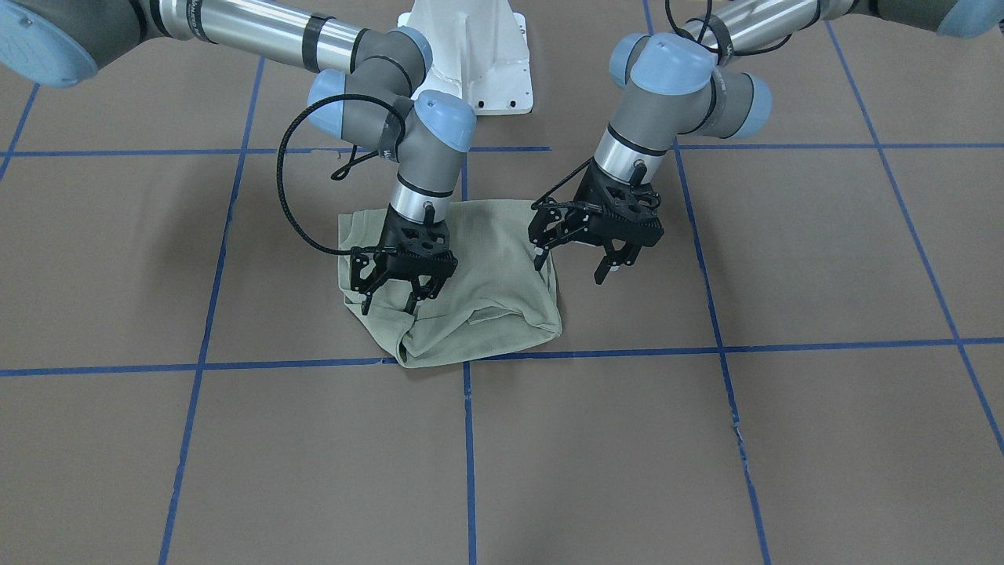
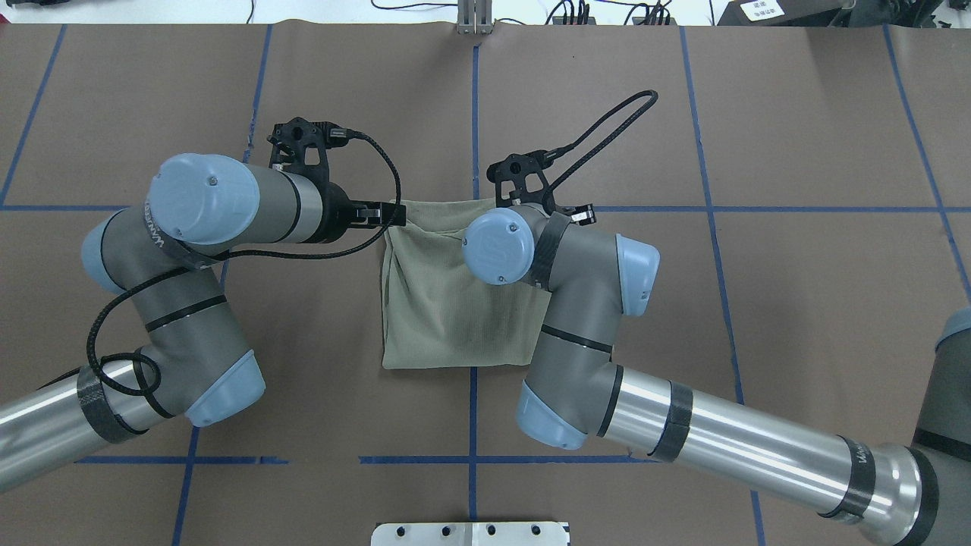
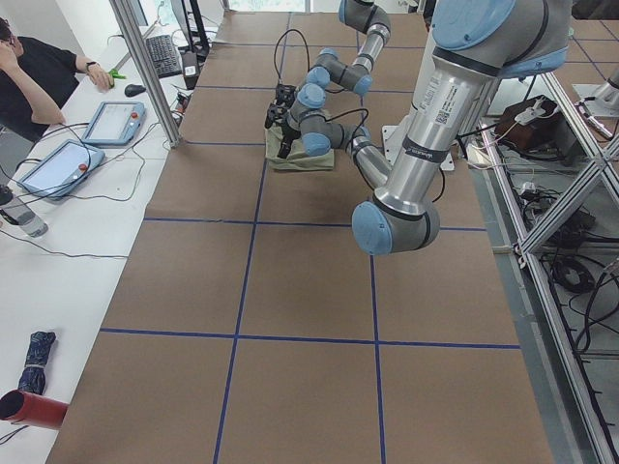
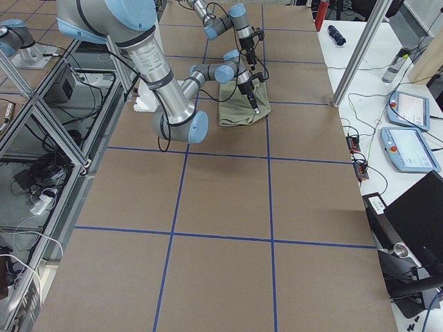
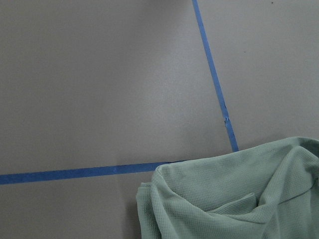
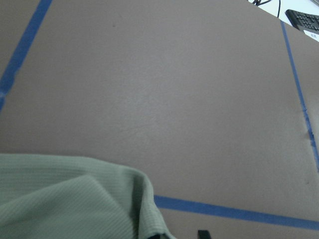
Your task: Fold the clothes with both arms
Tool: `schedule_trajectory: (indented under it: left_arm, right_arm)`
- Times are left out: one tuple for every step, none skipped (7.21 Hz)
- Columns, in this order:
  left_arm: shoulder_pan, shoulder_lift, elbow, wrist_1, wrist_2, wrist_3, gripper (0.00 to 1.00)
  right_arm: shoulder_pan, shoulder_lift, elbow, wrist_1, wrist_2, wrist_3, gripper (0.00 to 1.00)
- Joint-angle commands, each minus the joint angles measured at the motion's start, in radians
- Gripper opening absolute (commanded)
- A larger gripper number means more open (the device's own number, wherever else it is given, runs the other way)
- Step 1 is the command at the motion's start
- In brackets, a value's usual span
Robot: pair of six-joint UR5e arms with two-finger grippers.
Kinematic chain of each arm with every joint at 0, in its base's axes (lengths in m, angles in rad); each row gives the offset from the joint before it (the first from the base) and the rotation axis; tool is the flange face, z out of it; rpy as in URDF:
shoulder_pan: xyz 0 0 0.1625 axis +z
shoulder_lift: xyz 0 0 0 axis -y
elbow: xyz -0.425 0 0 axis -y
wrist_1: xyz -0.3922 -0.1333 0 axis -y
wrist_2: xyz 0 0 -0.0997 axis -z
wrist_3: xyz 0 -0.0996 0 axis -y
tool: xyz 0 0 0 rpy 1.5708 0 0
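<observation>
Brown taped table [image 1: 706, 455] is stretching broad across the lower frame. Folded shirt [image 1: 494, 267] is lying mid-frame, upper edge partly hiding behind right gripper [image 1: 390, 304], which is hanging over its left half, jaws spread; left gripper [image 1: 571, 271] is gaping at its right edge.

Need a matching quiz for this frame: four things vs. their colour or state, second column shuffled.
Column 1:
1. left hand
2. right hand
3. shirt
4. pedestal base

Column 2:
A. white
B. pale green, folded into a compact bundle
C. open, directly over the shirt
D. open, at the shirt's side edge

Pairs: 1-D, 2-C, 3-B, 4-A
</observation>
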Motion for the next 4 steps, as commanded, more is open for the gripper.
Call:
schedule_trajectory:
  left_arm:
    - [0.0,0.0,-0.008,0.0,0.0,-0.012,1.0]
    - [0.0,0.0,-0.009,0.0,-0.002,-0.012,1.0]
    - [0.0,0.0,-0.012,0.0,-0.002,-0.011,1.0]
    - [0.0,0.0,-0.015,0.003,-0.012,-0.009,1.0]
  right_arm:
    - [0.1,-0.061,0.0,0.029,0.002,-0.14,0.17]
    - [0.14,-0.088,-0.003,0.108,0.025,-0.19,0.52]
    - [0.158,-0.099,-0.006,0.206,0.112,-0.189,1.0]
    - [0.186,-0.089,0.006,0.234,0.237,-0.188,1.0]
